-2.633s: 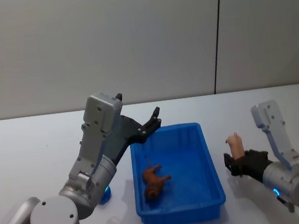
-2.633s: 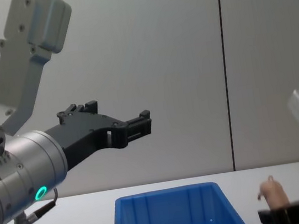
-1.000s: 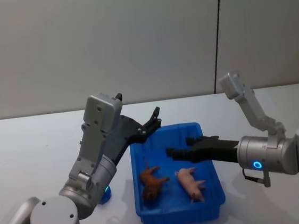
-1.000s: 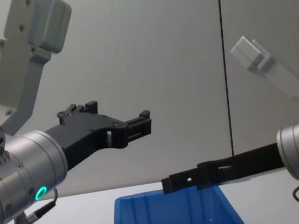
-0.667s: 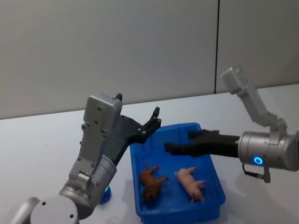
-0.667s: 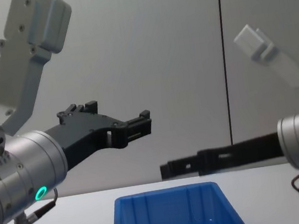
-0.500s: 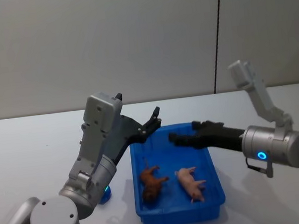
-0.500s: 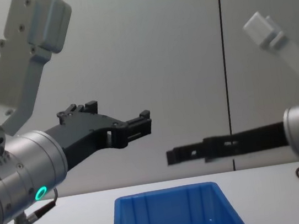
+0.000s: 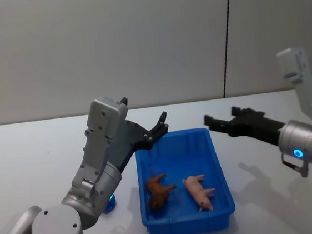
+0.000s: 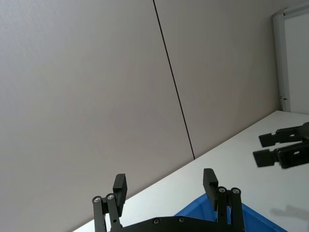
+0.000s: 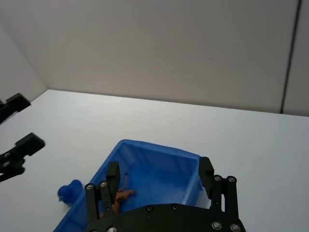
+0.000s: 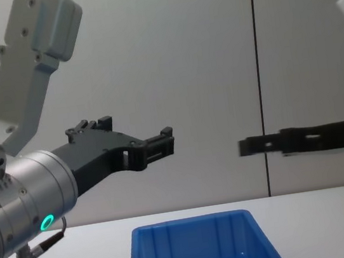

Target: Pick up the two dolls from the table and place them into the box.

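Orange-brown doll beside pink pig doll inside blue bin, left gripper and right gripper spread empty, raised near bin's far corners, small blue object left of bin

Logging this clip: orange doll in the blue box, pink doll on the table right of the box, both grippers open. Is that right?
Not quite. The head view shows the pink doll lying inside the blue box beside the orange doll, not on the table. Left gripper and right gripper are open, as stated.
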